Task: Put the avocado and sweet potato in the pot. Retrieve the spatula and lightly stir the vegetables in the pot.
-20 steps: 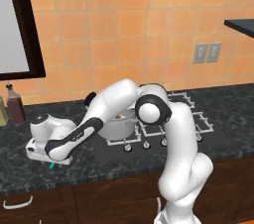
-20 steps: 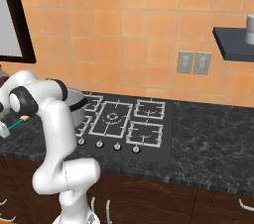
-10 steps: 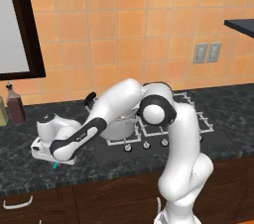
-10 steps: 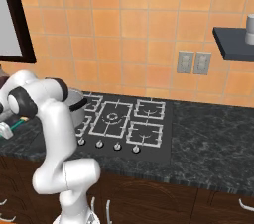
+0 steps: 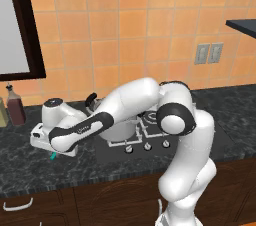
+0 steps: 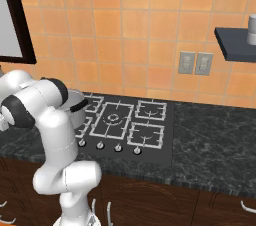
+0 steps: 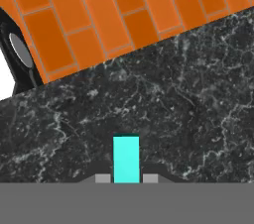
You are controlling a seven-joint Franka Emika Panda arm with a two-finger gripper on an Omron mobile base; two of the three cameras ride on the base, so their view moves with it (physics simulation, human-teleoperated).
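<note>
Where the hand view looks down on the dark speckled stone tabletop [image 7: 188, 94], the jaws are closed narrowly on the teal handle of the slim spatula [image 7: 126, 158] at bottom centre. No writing is readable. In the left base view the gripper [image 5: 52, 154] hangs low at middle left near the tabletop's front edge, a teal tip below it; the shiny steel pot [image 5: 120, 129] sits centre frame behind the forearm.

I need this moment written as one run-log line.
phase: retrieve spatula | gripper: shut on teal-green handled spatula | location: black counter, left of shiny steel pot
</note>
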